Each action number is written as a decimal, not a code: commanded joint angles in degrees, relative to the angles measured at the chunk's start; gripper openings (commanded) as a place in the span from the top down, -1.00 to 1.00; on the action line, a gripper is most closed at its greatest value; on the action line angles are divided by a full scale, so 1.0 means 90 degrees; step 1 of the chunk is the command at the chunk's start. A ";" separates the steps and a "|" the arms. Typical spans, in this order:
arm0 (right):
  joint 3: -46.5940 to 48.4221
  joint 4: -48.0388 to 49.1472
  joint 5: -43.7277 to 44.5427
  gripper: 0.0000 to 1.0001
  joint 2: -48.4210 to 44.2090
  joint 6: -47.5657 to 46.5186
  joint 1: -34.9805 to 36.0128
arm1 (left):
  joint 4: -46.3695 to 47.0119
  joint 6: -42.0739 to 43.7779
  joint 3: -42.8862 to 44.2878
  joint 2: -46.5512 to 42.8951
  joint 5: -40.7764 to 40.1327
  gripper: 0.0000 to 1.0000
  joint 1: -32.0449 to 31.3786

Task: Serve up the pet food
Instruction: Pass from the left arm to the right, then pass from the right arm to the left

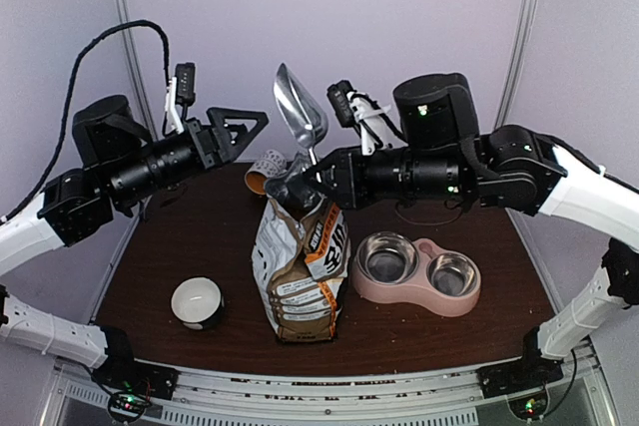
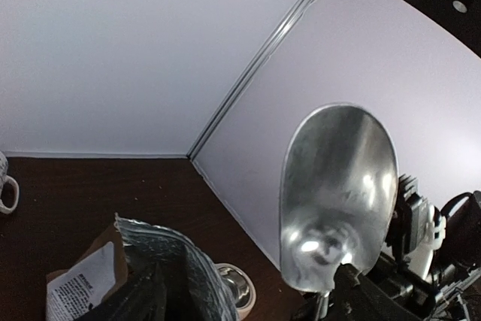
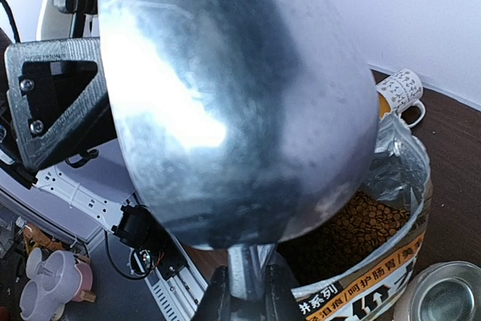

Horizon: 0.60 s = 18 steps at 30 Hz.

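The pet food (image 3: 364,223) is brown kibble lying inside the open printed bag (image 1: 300,266), which stands upright at the table's middle. My right gripper (image 1: 300,190) hangs just above the bag's mouth. It is shut on the handle of a steel scoop (image 1: 300,107), also seen in the right wrist view (image 3: 246,298). The scoop points up and its bowl (image 2: 338,186) looks empty. The pink double bowl (image 1: 417,291) with two empty steel cups sits right of the bag. My left gripper (image 1: 235,127) is open and empty, in the air left of the scoop.
A white cup (image 1: 197,302) stands at the front left. A patterned mug (image 1: 265,172) lies behind the bag and shows in the right wrist view (image 3: 398,88). White walls close the back and sides.
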 commanded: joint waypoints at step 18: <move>-0.2029 -0.0648 -0.3892 1.00 -0.2355 -0.0206 -0.1379 | -0.2651 0.2246 0.1396 0.0143 0.2194 -0.78 0.0310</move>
